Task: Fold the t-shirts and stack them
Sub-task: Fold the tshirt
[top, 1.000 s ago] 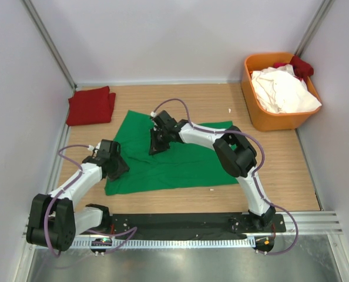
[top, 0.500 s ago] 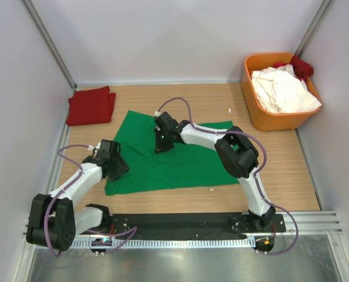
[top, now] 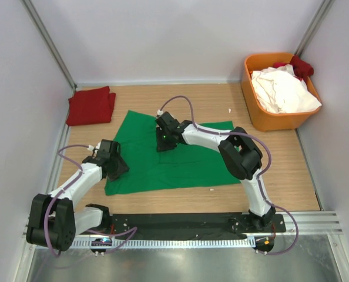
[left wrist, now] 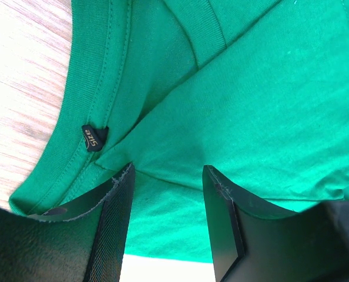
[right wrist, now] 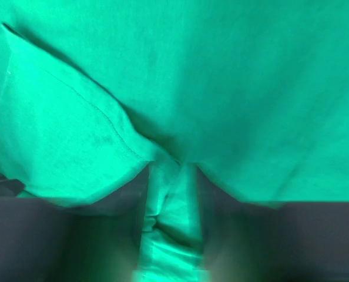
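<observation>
A bright green t-shirt (top: 180, 167) lies spread on the wooden table. My right gripper (top: 164, 141) presses down on its upper middle. In the right wrist view a narrow bunched fold of the green t-shirt (right wrist: 251, 88) fills the slim gap of the right gripper (right wrist: 171, 176) and touches both fingers. My left gripper (top: 118, 167) rests at the shirt's left edge. In the left wrist view the left gripper (left wrist: 168, 170) stands open over the green t-shirt (left wrist: 268, 88), beside the collar with a black size tag (left wrist: 91, 138); nothing is pinched. A folded dark red t-shirt (top: 91, 106) lies at the far left.
An orange bin (top: 262, 120) stands at the far right, holding crumpled white t-shirts (top: 283, 91) and a red one (top: 301, 66). Grey walls close in the table on the left, back and right. The arm bases sit on a black rail (top: 180, 223) at the near edge.
My right gripper has slid a short way up and to the right across the green shirt. The left arm has not moved.
</observation>
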Motion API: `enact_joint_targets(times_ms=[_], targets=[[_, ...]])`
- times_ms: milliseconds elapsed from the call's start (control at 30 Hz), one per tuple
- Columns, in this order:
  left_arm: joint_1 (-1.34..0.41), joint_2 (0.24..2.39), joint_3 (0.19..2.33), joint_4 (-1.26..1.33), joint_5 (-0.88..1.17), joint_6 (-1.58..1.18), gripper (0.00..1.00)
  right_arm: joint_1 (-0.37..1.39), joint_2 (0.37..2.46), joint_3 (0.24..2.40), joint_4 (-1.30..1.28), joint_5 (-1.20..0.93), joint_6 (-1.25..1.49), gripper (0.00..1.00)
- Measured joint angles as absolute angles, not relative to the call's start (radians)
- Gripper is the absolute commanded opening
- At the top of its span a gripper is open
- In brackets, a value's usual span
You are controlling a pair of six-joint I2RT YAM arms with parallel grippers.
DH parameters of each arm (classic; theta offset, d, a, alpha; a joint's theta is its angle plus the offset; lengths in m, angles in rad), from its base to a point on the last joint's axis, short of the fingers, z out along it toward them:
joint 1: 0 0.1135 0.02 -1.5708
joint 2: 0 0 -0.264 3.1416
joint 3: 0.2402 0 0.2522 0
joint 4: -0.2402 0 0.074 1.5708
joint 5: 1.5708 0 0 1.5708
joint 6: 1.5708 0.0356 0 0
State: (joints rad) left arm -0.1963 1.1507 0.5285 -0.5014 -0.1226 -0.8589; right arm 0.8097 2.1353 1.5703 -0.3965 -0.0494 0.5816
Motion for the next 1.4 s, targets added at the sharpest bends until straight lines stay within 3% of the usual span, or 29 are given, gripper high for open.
enact_joint_targets(times_ms=[67,100,367,567,967,1400], targets=[[-0.196,1.151,0.530,-0.503,-0.123,-0.858,0.62,0.810,2.124,1.570,-0.400,-0.040,0.580,0.67],[-0.197,1.150,0.534,-0.510,-0.123,-0.857,0.64,0.810,2.117,1.570,-0.402,-0.036,0.577,0.70],[-0.203,1.105,0.718,-0.666,-0.186,-0.826,0.80,0.810,1.997,1.575,-0.465,0.030,0.544,0.74],[-0.204,1.264,1.032,-0.653,-0.219,-0.754,0.78,0.810,1.818,1.559,-0.503,0.104,0.519,0.77],[-0.149,2.041,1.710,-0.626,-0.155,-0.585,0.75,0.791,1.465,1.211,-0.538,0.169,0.517,0.81],[-0.075,2.284,1.877,-0.664,-0.051,-0.505,0.74,0.785,1.300,1.044,-0.574,0.181,0.529,0.82]])
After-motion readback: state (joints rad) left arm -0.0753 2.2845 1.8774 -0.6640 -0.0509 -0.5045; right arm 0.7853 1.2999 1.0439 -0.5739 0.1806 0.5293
